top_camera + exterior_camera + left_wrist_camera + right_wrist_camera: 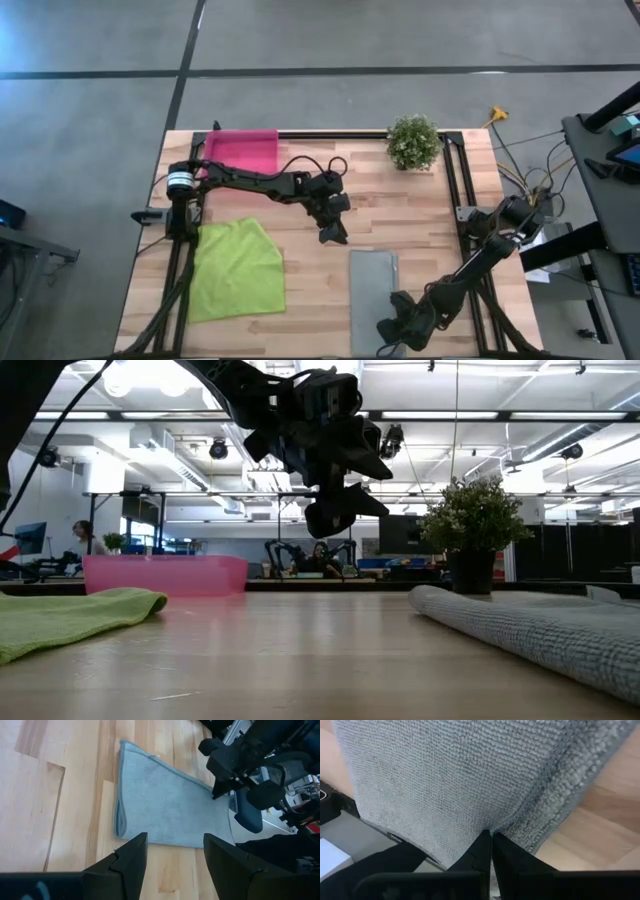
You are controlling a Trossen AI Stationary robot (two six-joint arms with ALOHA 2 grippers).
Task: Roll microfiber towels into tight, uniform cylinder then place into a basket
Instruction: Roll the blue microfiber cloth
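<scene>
Right end effector [491, 842] pinched closed on near edge of folded grey microfiber towel [372, 285]. Left end effector [175, 851] open, hovering above towel's far end.

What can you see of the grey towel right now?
The grey towel looks like knit microfiber with a stitched hem. It is folded into a narrow strip, not rolled, and lies flat on the table's near right part. The right gripper is shut, pinching its near edge. The left gripper hangs open above, not touching.
</scene>
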